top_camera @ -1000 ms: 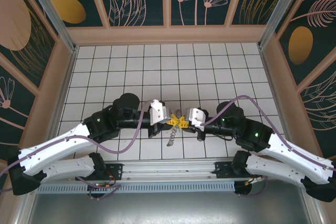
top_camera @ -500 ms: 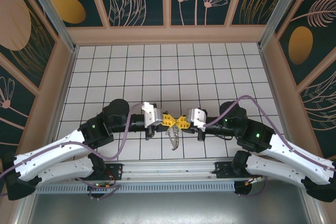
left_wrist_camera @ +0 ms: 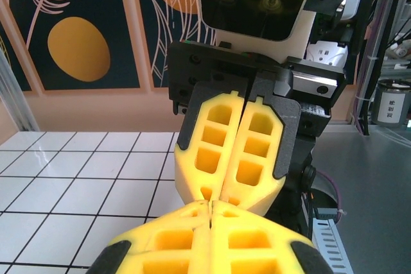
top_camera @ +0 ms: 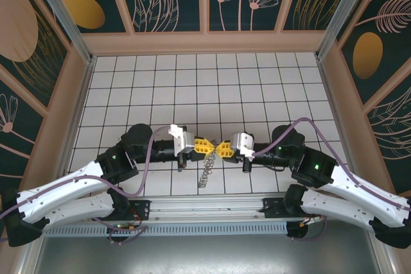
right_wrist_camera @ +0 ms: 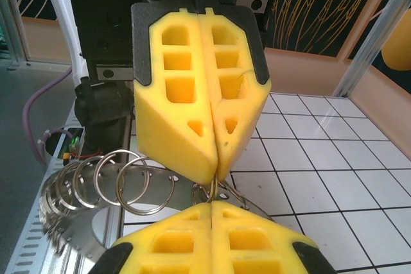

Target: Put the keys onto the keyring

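1. Starting at the near rail (top_camera: 212,213): finds the free end of the keyring (top_camera: 206,171), a string of linked silvery rings, dangling a little to the far side of it and between the two arms.
2. Following that string farther in: runs near-to-far along its long axis, crossing at about a right angle the left-right line on which the two grippers face each other.
3. Reaching the top link (right_wrist_camera: 217,192) from the right wrist view: sits just where the two sets of yellow tips meet, with neither arm nearer than the other.
4. Reading the left gripper (top_camera: 207,145): closed fully and, by the look of it, clamping that top link at its very tips, so gripping the keyring from the left.
5. Reading the right gripper (top_camera: 223,151): likewise closed, tips touching the left ones from the right. Cannot tell whether the keys lie hidden in that pinch, being too small to make out.
6. Judging the coming move: turns on feeding along the left-right line into the top link, with the hanging string left free on the near side.
7. Ending beyond the pinch: white tiled table (top_camera: 192,81) reaching to the far wall (top_camera: 205,42).
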